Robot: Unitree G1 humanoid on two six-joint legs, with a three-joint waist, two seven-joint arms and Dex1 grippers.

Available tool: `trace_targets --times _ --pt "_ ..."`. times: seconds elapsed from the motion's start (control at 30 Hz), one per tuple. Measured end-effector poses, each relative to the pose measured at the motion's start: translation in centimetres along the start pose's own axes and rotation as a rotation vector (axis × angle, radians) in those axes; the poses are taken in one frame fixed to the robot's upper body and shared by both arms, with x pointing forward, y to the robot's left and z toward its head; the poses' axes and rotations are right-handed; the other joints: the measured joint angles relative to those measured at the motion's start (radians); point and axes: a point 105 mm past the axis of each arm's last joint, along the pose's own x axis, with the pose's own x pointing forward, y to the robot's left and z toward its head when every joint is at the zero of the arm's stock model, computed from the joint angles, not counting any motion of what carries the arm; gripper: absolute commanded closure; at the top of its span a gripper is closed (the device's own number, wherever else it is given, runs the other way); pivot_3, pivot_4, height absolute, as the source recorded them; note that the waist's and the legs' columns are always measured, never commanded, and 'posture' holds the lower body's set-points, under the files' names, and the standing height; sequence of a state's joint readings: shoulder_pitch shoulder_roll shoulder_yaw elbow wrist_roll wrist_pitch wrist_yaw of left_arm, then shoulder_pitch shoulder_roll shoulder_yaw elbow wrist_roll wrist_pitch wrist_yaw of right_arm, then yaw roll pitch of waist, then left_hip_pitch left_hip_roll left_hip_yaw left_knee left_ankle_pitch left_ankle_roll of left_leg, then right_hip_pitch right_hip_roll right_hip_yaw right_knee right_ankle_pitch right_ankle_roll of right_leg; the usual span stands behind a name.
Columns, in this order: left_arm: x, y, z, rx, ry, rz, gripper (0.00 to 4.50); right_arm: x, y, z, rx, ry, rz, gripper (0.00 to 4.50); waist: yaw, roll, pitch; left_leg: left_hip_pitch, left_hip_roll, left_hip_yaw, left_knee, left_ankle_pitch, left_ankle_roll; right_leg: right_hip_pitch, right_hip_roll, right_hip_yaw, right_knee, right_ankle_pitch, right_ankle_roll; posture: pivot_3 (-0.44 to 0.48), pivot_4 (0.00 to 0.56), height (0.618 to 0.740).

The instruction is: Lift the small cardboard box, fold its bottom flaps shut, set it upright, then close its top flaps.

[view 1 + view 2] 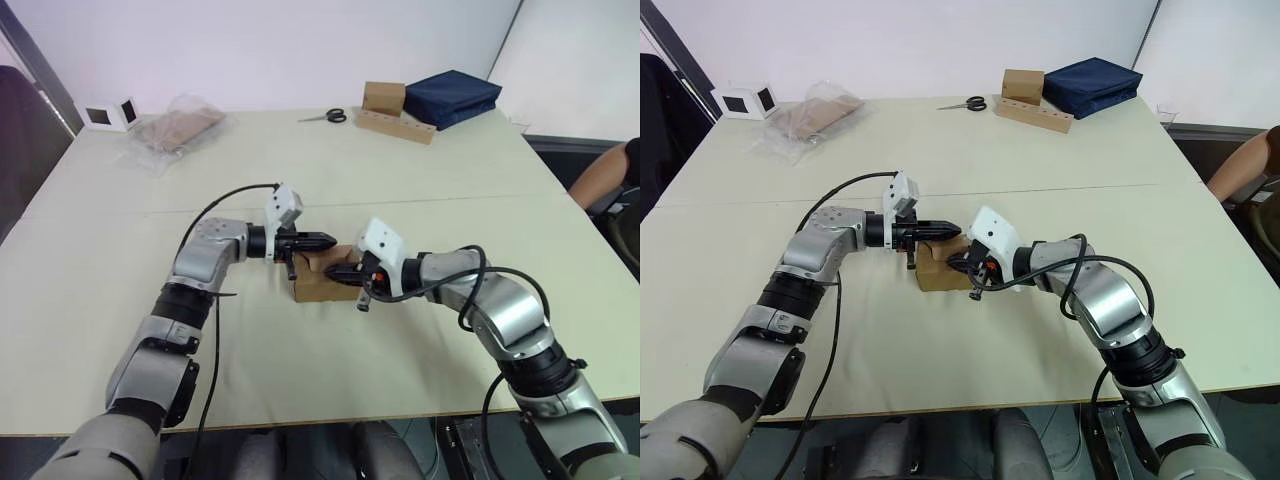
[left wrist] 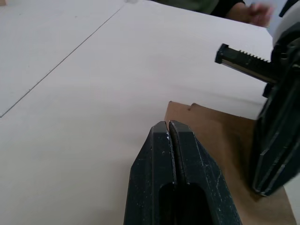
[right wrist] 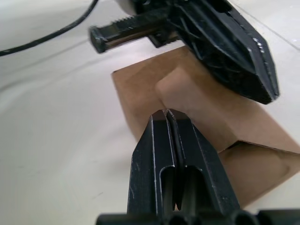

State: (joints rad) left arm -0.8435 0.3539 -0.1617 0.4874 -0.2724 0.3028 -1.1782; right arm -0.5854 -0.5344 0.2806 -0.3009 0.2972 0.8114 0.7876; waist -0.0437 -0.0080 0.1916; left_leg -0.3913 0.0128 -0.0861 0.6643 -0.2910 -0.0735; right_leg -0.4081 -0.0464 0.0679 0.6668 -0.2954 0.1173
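Note:
The small cardboard box (image 1: 316, 283) stands on the table in front of me, plain brown, with its top flaps folded down. My left gripper (image 1: 328, 240) is shut and reaches over the box top from the left. My right gripper (image 1: 342, 272) is also shut, and its tips rest against a rounded top flap (image 3: 180, 91) from the right. The left wrist view has the shut left gripper (image 2: 168, 124) just above the box's top face (image 2: 211, 136). Neither gripper holds anything.
At the far edge lie scissors (image 1: 326, 116), a brown cube (image 1: 384, 96) on a holed strip (image 1: 398, 126) and a dark blue bag (image 1: 452, 95). A plastic bag (image 1: 178, 128) and a white cube (image 1: 110, 115) sit far left. A person's arm (image 1: 603, 176) is at the right.

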Motion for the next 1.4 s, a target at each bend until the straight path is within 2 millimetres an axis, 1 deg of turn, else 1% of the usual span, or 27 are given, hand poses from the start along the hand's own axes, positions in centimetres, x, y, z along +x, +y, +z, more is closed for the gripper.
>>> trace_targets --times 0.27,0.57,0.73,1.2,1.4 --pt "-0.4 0.1 0.1 0.001 -0.007 0.000 4.47 0.4 -0.6 0.0 -0.009 -0.005 -0.024 4.50 0.000 0.000 0.000 0.000 0.000 0.000 0.000 0.000 0.000 0.000 0.000 0.000 0.000 0.000 0.000 0.000 0.150 0.740" --pt "-0.8 -0.2 0.5 0.016 -0.004 -0.024 4.47 0.4 -0.7 0.0 -0.011 -0.009 -0.027 4.50 0.000 0.000 0.000 0.000 0.000 0.000 0.000 0.000 0.000 0.000 0.000 0.000 0.000 0.000 0.000 0.000 0.150 0.740" --pt "-1.1 -0.1 0.6 0.015 -0.008 -0.018 4.47 0.4 -0.7 0.0 -0.013 -0.012 -0.029 4.50 0.000 0.000 0.000 0.000 0.000 0.000 0.000 0.000 0.000 0.000 0.000 0.000 0.000 0.000 0.000 0.000 0.150 0.740" --pt "-1.1 -0.2 0.8 0.009 -0.023 -0.030 4.47 0.6 -0.8 -0.1 -0.006 -0.015 -0.031 4.50 0.000 0.000 0.000 0.000 0.000 0.000 0.000 0.000 0.000 0.000 0.000 0.000 0.000 0.000 0.000 0.000 0.150 0.740" --pt "-1.0 -0.7 1.1 0.026 -0.026 -0.054 4.47 0.5 -0.8 -0.1 -0.006 -0.012 -0.028 4.50 0.000 0.000 0.000 0.000 0.000 0.000 0.000 0.000 0.000 0.000 0.000 0.000 0.000 0.000 0.000 0.000 0.150 0.740"
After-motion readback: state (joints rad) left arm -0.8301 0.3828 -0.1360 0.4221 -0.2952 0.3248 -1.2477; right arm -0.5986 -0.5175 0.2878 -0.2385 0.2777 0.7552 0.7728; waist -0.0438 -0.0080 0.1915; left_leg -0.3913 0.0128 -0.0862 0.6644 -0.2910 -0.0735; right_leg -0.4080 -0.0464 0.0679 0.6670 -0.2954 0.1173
